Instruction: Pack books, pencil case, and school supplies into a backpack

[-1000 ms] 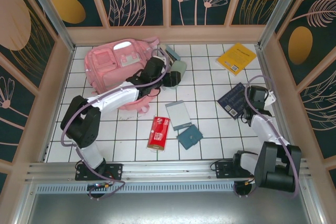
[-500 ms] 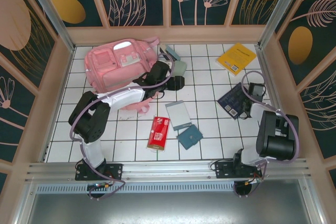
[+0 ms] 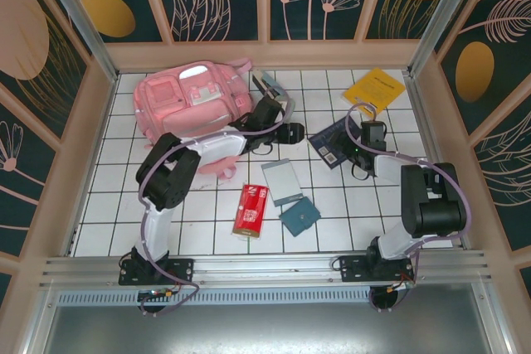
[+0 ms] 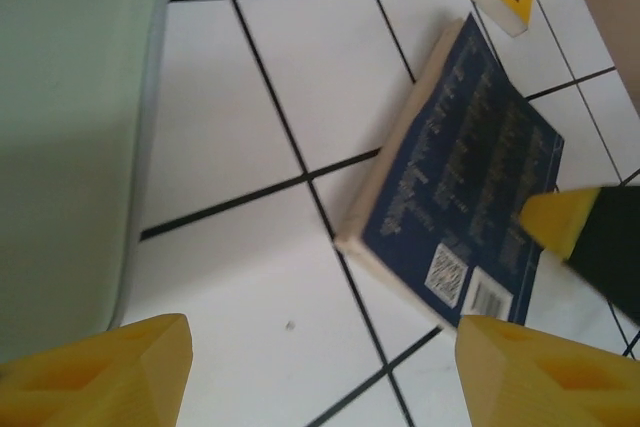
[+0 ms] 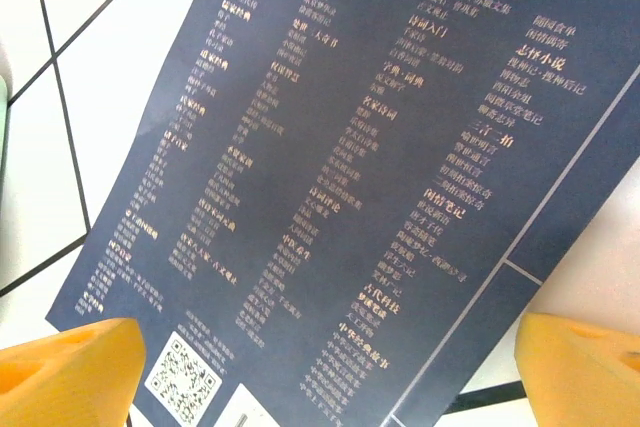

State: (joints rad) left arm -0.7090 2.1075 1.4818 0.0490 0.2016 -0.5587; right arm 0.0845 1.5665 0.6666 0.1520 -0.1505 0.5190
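Over white tiles (image 4: 300, 67), left end effector (image 4: 315, 337) and right end effector (image 5: 325, 332) gape; pencil case (image 4: 70, 127) cropped.

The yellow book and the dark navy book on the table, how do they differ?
The yellow book is bright with dark text; the navy book is dark with fine pale lettering. The yellow book lies farther back; the navy book lies nearer the middle, with the right gripper open over it. Both lie flat on the tiles.
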